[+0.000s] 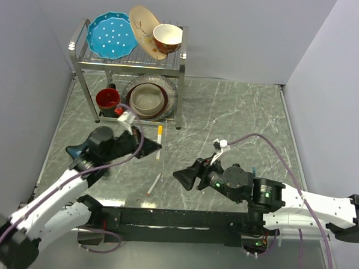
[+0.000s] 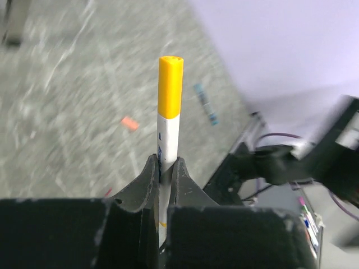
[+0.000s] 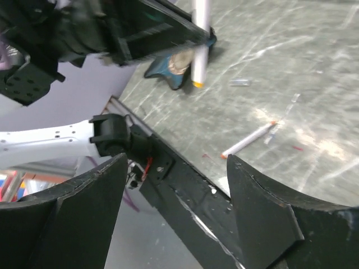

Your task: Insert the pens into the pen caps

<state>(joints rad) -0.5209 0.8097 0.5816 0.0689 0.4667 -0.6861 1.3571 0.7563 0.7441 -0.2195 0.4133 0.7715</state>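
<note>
My left gripper (image 1: 153, 147) is shut on a white pen (image 1: 159, 137) with a yellow-orange cap. In the left wrist view the pen (image 2: 169, 129) stands upright between the fingertips of the gripper (image 2: 165, 163). It also shows in the right wrist view (image 3: 200, 39). A second white pen (image 1: 154, 184) with orange ends lies on the table near the front edge and shows in the right wrist view (image 3: 250, 139). My right gripper (image 1: 181, 176) is open and empty just right of that pen; its point in its own view (image 3: 176, 162) lies over the table's front edge. A small orange cap (image 2: 129, 123) and a short blue piece (image 2: 206, 103) lie on the table.
A metal dish rack (image 1: 182, 56) stands at the back left with a blue plate (image 1: 112, 36), a cream plate and a bowl (image 1: 167, 37) on top. Stacked bowls (image 1: 148, 100) and a red cup (image 1: 108, 98) sit under it. A black rail (image 3: 185, 190) runs along the front edge.
</note>
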